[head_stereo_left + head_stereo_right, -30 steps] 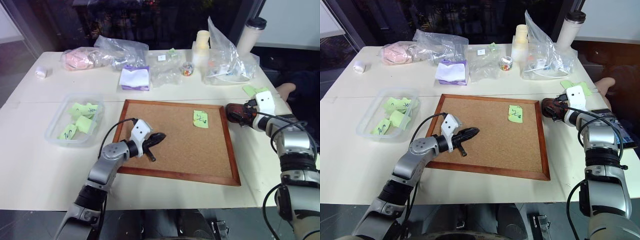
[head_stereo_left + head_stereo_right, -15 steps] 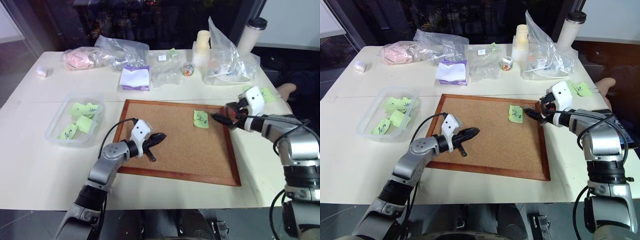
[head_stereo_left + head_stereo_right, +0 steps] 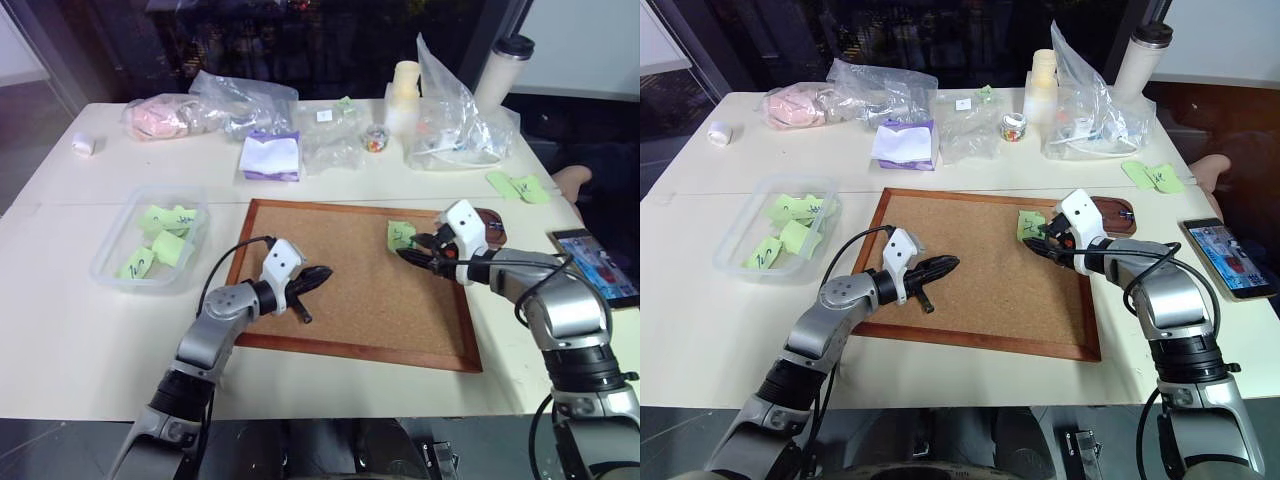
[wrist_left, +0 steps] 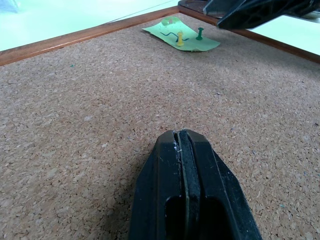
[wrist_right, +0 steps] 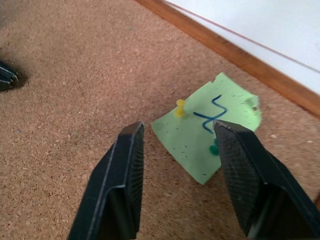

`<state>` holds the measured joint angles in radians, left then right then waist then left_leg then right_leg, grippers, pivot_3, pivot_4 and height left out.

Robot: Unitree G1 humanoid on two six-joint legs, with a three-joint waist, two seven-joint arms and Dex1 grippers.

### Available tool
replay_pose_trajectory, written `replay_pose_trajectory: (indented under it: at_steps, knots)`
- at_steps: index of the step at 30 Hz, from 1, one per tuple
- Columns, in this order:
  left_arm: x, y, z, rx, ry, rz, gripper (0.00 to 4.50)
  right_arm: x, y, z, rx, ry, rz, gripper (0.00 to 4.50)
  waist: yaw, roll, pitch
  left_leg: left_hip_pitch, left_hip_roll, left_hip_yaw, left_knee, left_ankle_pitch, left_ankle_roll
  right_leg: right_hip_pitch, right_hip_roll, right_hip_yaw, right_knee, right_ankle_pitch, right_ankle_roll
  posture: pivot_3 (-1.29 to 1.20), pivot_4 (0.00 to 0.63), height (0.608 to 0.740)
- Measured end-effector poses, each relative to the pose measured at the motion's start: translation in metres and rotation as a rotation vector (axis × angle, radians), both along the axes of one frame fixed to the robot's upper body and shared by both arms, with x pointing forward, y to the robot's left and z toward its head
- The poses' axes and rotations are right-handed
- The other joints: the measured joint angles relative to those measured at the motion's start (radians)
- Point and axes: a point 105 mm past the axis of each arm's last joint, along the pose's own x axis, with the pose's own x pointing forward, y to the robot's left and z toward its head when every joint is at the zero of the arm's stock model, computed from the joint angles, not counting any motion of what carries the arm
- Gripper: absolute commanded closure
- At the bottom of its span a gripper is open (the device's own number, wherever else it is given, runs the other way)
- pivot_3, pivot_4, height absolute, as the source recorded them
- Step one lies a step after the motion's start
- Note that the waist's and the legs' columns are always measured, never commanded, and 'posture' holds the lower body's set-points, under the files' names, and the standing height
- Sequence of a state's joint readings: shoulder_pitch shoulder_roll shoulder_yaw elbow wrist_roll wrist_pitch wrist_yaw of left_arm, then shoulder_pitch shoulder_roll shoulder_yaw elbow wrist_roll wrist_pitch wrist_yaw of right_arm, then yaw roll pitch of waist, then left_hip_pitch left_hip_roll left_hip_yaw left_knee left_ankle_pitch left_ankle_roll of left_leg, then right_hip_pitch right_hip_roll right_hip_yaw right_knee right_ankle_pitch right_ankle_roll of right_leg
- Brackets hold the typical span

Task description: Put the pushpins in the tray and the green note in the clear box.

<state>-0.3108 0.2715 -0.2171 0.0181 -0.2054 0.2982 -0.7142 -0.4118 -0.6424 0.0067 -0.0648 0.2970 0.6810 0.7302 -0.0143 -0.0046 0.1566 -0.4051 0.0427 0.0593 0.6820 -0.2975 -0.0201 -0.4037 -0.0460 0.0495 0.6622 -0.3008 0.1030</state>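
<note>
green note (image 5: 210, 121): light green, dark blue scribble
pushpins: one yellow (image 5: 179, 106), one green (image 4: 199, 34)
cork board (image 3: 352, 290): speckled tan, reddish-brown frame
tray (image 3: 1113, 213): dark reddish-brown

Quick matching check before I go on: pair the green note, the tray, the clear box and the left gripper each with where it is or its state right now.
Things:
1. green note
2. tray
3. clear box
4. left gripper

States:
A. shut, over the bare cork board
B. pinned on the cork board by a yellow pushpin and a green pushpin
C. on the table left of the cork board, with notes inside
D. on the table just past the cork board's right edge

Pairs: 1-B, 2-D, 3-C, 4-A
</note>
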Motion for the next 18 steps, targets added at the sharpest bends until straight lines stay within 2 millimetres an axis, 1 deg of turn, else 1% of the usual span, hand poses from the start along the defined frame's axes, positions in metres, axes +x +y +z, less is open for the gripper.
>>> replay_pose_trajectory:
  at_steps: [2, 5, 10, 13, 14, 15, 16, 18]
  knots:
    - [0.000, 0.000, 0.000, 0.000, 0.001, 0.001, 4.50, 0.002, 0.000, 0.000, 0.001, -0.002, -0.001, 2.36, -0.001, 0.000, 0.000, 0.000, 0.000, 0.000, 0.000, 0.000, 0.000, 0.000, 0.000, 0.000, 0.000, 0.000, 0.000, 0.00, 0.150, 0.740]
    - [-0.001, 0.000, 0.000, -0.001, -0.001, 0.002, 4.50, 0.010, -0.002, -0.001, 0.005, -0.003, -0.023, 2.36, -0.001, 0.000, 0.000, 0.000, 0.000, 0.000, 0.000, 0.000, 0.000, 0.000, 0.000, 0.000, 0.000, 0.000, 0.000, 0.00, 0.150, 0.740]
    - [-0.002, 0.000, 0.000, -0.001, -0.001, 0.003, 4.50, 0.014, -0.006, -0.002, 0.004, -0.007, -0.034, 2.36, -0.001, 0.000, 0.000, 0.000, 0.000, 0.000, 0.000, 0.000, 0.000, 0.000, 0.000, 0.000, 0.000, 0.000, 0.000, 0.00, 0.150, 0.740]
    - [-0.002, 0.000, -0.001, -0.001, -0.001, 0.002, 4.50, 0.015, -0.008, -0.004, 0.002, -0.003, -0.044, 3.20, -0.002, 0.000, 0.000, 0.000, 0.000, 0.000, 0.000, 0.000, 0.000, 0.000, 0.000, 0.000, 0.000, 0.000, 0.000, 0.00, 0.150, 0.740]
    - [-0.002, 0.000, -0.001, -0.001, -0.001, 0.002, 4.50, 0.016, -0.009, -0.005, 0.001, 0.000, -0.049, 3.66, -0.002, 0.000, 0.000, 0.000, 0.000, 0.000, 0.000, 0.000, 0.000, 0.000, 0.000, 0.000, 0.000, 0.000, 0.000, 0.00, 0.150, 0.740]
    - [-0.002, 0.000, 0.000, -0.001, -0.001, 0.001, 4.50, 0.017, -0.011, -0.008, -0.001, 0.003, -0.057, 4.21, -0.002, 0.000, 0.000, 0.000, 0.000, 0.000, 0.000, 0.000, 0.000, 0.000, 0.000, 0.000, -0.001, 0.000, 0.000, 0.00, 0.150, 0.740]
    - [-0.002, 0.000, -0.001, -0.001, 0.000, 0.001, 4.50, 0.019, -0.013, -0.009, -0.002, 0.001, -0.067, 4.36, -0.002, 0.000, 0.000, 0.000, 0.000, 0.000, 0.000, 0.000, 0.000, 0.000, 0.000, 0.000, -0.001, 0.000, 0.000, 0.00, 0.150, 0.740]
    - [-0.002, 0.000, -0.001, -0.001, 0.000, 0.002, 4.50, 0.020, -0.012, -0.009, 0.002, 0.000, -0.066, 4.36, -0.002, 0.000, 0.000, 0.000, 0.000, 0.000, 0.000, 0.000, 0.000, 0.000, 0.001, 0.000, 0.000, 0.000, 0.000, 0.00, 0.150, 0.740]
